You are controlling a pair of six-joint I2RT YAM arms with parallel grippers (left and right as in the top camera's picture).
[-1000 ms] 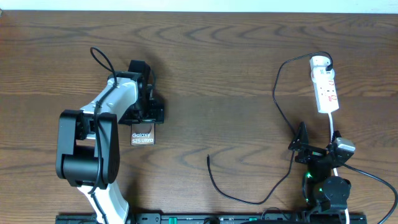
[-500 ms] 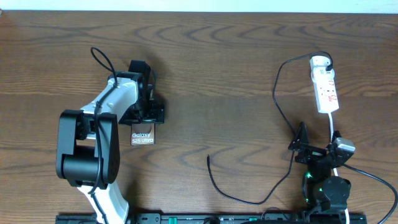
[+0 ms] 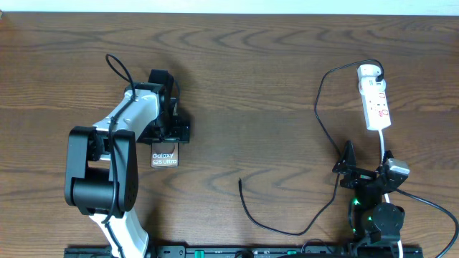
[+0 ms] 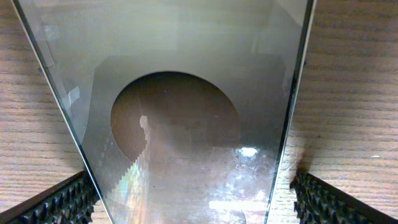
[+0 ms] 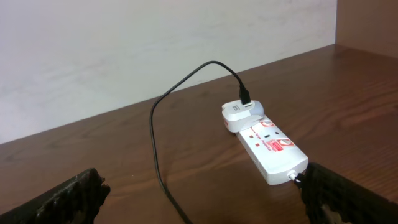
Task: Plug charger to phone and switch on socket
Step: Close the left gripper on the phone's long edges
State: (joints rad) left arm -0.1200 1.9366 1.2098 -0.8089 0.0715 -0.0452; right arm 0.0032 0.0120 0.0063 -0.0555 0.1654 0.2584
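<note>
overhead: nothing of the task is done yet, as i read it. phone [image 3: 164, 158] lies flat left of centre, lettering end toward the bottom of the frame, upper part hidden under my left gripper [image 3: 167, 136]. left jaws are spread wide and straddle the phone. in left wrist the lower-right pad [image 4: 323, 202] has a sliver of table [image 3: 237, 86] between it and the glass edge. the lower-left pad [image 4: 56, 205] sits right at the edge, and i can't tell if it touches. not a grip, in my view.

charger [image 3: 241, 190] free end lies on bare table at lower centre, well apart from the phone. the cable loops along the bottom, climbs the right side and ends in a white adapter [image 3: 368, 71] at the upper end of the socket [image 3: 375, 104].

right gripper [image 5: 199, 177] is wide open and empty, lower right, below the socket.

left to do: grab the free end, plug it in, turn the socket on.

can't make out: phone's port, whether the socket is on, plug orientation. left wrist crops the phone top and bottom.
</note>
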